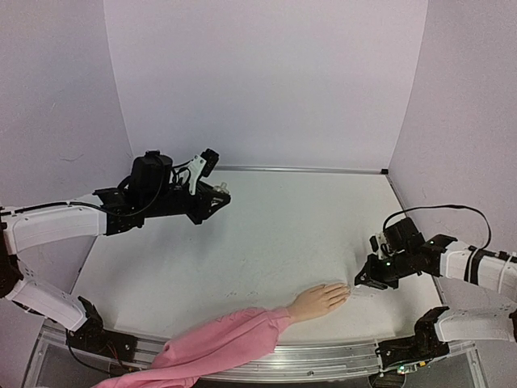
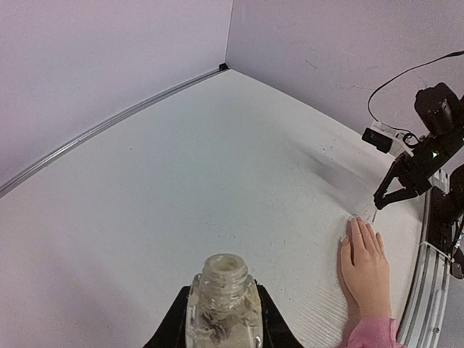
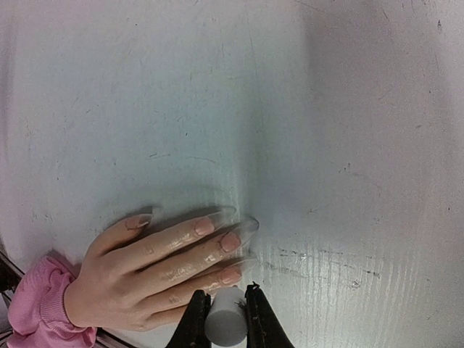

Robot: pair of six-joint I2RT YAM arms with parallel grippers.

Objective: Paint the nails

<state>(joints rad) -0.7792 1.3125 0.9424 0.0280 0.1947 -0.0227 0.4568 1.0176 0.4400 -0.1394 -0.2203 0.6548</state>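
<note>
- We are looking at a flesh-coloured mannequin hand [image 1: 319,301] lying palm down on the white table [image 1: 283,226], and we are placing everything else from it.
- Its nails [image 3: 230,241] are sitting at the fingertips, at the end of the hand facing the right arm. In the right wrist view they are showing a pale pink, close to the skin colour.
- A pink sleeve [image 1: 226,343] is covering the wrist end of the hand and trailing away from the fingers, over the metal rail [image 1: 323,356] at the table's near edge.
- The right gripper [image 1: 361,281] is hovering just beyond the fingertips, its jaws clamped on a small white cap [image 3: 225,322].
- In the right wrist view that cap is sitting just beside the tips of the lower fingers. We are not able to tell whether anything under it is touching a nail.
- The left gripper [image 1: 212,200] is hanging well apart from the hand, toward the far side of the table and off to the left, raised above the surface.
- Its jaws are pressed tight on a small clear bottle [image 2: 223,290], which is standing upright between them with its neck uncapped.
- Pale walls [image 1: 266,81] are enclosing the table behind the hand and on both sides.
</note>
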